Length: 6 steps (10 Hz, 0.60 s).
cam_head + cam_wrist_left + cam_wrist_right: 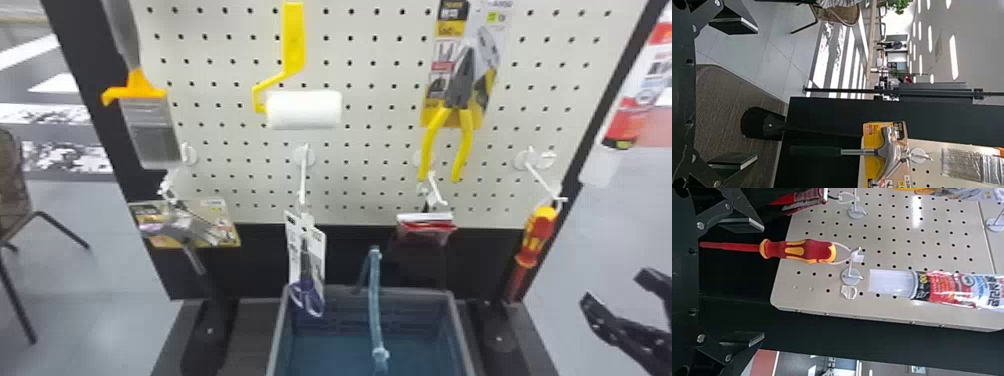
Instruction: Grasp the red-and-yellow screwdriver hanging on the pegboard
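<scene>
My right end effector (615, 287), spread wide at the head view's lower right, seems to be at the approach step and next needs aligning around the red-and-yellow screwdriver (536, 234), hanging right of centre, before closing.

This seems a shop — pegboard (382, 75), carded pliers (461, 85).
</scene>
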{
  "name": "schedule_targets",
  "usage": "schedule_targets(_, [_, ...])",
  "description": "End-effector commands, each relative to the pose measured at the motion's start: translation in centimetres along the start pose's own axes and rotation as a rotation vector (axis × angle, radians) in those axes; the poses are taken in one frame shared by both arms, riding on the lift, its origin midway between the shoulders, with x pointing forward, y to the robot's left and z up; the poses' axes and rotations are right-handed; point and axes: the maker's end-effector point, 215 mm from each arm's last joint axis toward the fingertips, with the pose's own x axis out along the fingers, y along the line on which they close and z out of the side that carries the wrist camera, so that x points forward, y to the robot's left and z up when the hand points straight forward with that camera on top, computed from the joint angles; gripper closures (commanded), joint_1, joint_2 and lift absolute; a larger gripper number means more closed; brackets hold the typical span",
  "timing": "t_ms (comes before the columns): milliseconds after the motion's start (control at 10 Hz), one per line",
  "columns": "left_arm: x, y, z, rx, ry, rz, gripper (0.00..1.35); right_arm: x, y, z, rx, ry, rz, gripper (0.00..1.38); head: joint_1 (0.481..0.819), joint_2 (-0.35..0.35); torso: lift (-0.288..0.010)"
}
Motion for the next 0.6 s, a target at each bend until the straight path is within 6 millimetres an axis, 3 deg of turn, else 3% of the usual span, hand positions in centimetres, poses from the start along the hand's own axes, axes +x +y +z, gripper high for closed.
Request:
schedule_targets(0, [0.1, 0.0, 0.0, 0.000, -0.001, 0.000, 0.17, 1.3, -0.9, -1.5, 0.071, -0.005, 0.030, 0.31, 0.549, 0.000, -0.100])
schedule_targets(100, [0.2, -0.1, 0.0, 0.000, -0.003, -0.002, 0.17, 2.4, -0.8, -1.6, 0.089, 0.001, 0.070, 0.31, 0.549, 0.000, -0.100])
schedule_targets(300, [0.4, -0.2, 0.0, -0.001, -0.004, -0.002, 0.17, 4.0, -0.4, 0.1, 0.097, -0.026, 0.115, 0.31, 0.549, 0.000, -0.100])
schedule_targets(500, [0.4, -0.2, 0.0, -0.001, -0.004, -0.002, 0.17, 5.6, 1.4, 1.9, 0.109, -0.041, 0.188, 0.31, 0.549, 0.000, -0.100])
